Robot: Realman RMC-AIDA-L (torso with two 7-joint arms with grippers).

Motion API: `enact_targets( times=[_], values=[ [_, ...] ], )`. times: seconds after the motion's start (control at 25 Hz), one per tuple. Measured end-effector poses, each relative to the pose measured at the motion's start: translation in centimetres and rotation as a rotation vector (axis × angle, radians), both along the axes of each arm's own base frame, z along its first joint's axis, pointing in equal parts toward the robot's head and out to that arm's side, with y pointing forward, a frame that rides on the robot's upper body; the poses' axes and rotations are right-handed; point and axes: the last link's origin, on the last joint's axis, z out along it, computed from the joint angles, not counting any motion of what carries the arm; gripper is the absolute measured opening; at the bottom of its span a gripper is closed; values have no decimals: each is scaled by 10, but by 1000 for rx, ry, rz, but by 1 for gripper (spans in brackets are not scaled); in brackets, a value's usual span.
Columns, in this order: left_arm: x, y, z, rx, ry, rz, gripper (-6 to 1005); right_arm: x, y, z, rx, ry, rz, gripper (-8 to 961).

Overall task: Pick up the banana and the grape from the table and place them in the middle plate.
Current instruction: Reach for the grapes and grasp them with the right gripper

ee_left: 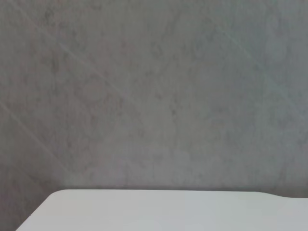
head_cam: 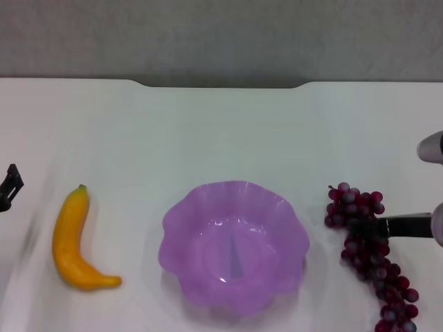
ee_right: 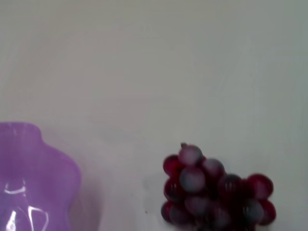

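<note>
The table carries everything. The middle plate lies empty, inward of both arms. The grape sits under the right pincer, its long axis crossing the reach, so the right arm is nearer. The banana lies just inward of the left pincer. I cannot tell how either pincer's fingers stand.

The grape bunch runs off the bottom edge of the head view. A dark finger of the right claw lies across it, hiding some grapes. The left claw is cut off at the side edge.
</note>
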Motion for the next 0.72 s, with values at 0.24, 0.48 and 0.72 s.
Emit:
enact_targets(
  times=[0.24,0.48,0.72],
  values=[
    [0,0,-1,-5,-1,7,879,9,1,-5,-17,-12,-30,894],
    [1,1,-1,-7,-1,3,877,11,2,-15,-36,-30,-18,871],
    [1,1,-1,-7,0,2,876,8,1,-27,-54,-17,7,846]
  ],
)
